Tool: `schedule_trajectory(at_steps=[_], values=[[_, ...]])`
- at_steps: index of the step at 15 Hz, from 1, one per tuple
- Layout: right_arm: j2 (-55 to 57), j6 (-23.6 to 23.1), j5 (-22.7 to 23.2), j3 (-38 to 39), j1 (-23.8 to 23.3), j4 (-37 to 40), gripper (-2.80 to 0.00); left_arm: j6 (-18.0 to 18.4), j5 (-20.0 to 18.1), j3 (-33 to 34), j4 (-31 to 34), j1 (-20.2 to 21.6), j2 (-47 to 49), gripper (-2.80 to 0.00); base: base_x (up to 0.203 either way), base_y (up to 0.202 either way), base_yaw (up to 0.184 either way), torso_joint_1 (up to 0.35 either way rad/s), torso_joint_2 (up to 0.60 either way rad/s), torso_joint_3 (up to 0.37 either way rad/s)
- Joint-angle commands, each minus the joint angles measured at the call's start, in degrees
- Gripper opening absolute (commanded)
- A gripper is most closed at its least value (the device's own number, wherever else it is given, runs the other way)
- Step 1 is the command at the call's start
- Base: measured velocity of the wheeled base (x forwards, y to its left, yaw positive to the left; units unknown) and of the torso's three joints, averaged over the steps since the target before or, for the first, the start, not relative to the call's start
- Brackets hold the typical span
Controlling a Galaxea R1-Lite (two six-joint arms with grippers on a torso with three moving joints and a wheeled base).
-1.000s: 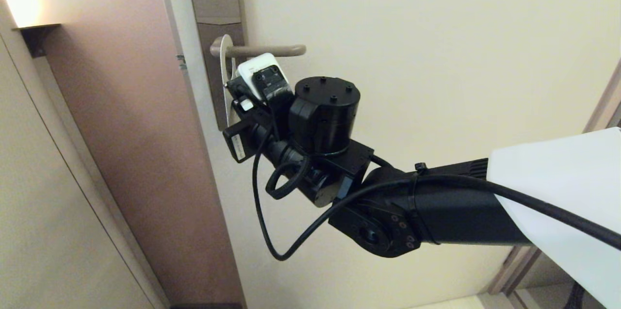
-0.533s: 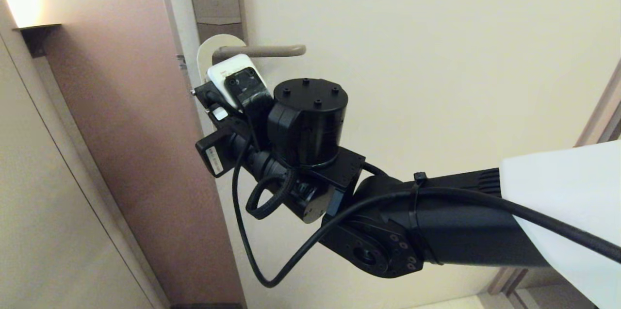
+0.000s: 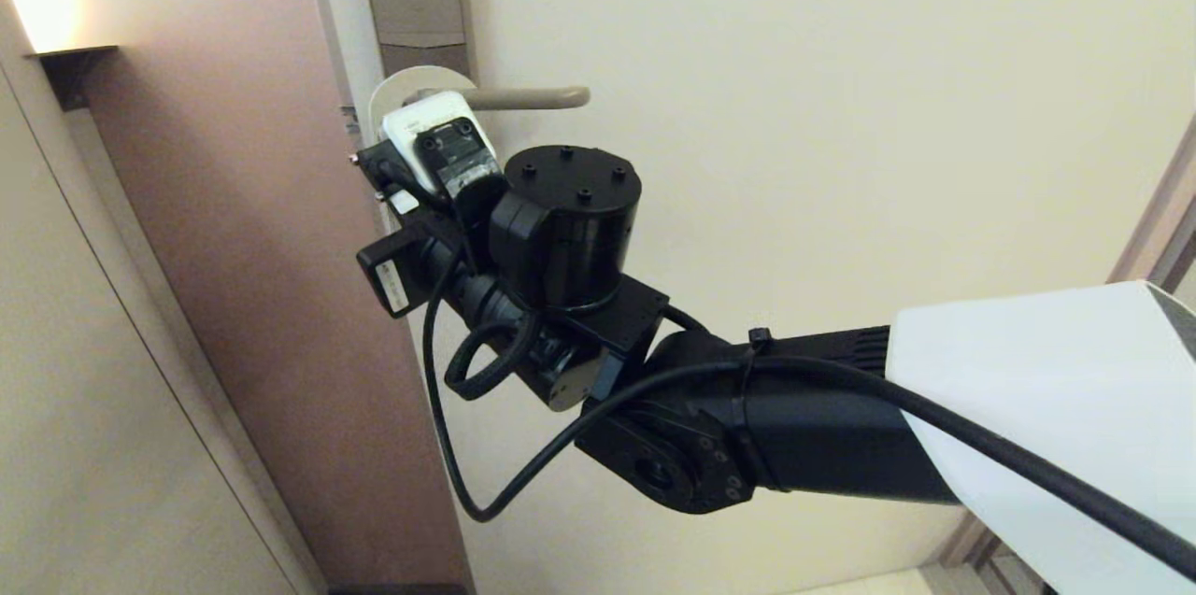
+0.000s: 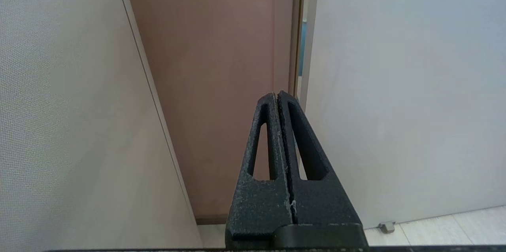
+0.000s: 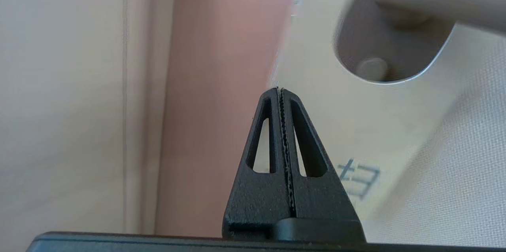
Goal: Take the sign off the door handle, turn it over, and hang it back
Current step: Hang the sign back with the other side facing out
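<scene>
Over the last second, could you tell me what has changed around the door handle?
The right gripper has swung toward the robot's left with the flat white sign, turning it from nearly edge-on to showing more of its face. Its fingers are pressed together at the sign's edge. The slim beige-bronze lever handle stayed put, still through the sign's hole. The left gripper is away from the handle.

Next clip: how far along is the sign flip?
Done: nothing provable; the flat white door-hanger sign hangs with its oval hole around the slim beige-bronze lever handle, dark grey lettering facing the right wrist camera. In hand: the right gripper, fingers shut, is at the sign's edge; a grip isn't confirmable. Remaining: lifting off, turning, rehanging, unless already flipped. The left gripper is parked, shut.
</scene>
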Motion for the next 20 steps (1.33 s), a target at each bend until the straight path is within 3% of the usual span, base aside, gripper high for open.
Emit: schedule_trajectory(at_steps=[1,9,14,20], values=[[1.97,-0.1,-0.72,-1.0,-0.34,-0.41,-2.8,-0.01,0.01,-0.01,0.02,0.02,0.05,-2.8,0.0,0.0,0.0,0.0,0.0,0.0],[4.61,-0.1,-1.32,-1.17,-3.16,-3.38,-2.8,-0.1,0.01,-0.01,-0.05,0.02,0.05,-2.8,0.0,0.0,0.0,0.0,0.0,0.0],[5.47,0.08,-1.16,-5.9,-4.89,-3.06,-2.8,-0.01,0.01,-0.01,0.02,0.02,0.05,-2.8,0.0,0.0,0.0,0.0,0.0,0.0],[4.79,0.08,-1.16,-3.14,-5.12,-3.22,-2.8,-0.01,0.01,-0.01,0.01,0.02,0.05,-2.8,0.0,0.0,0.0,0.0,0.0,0.0]])
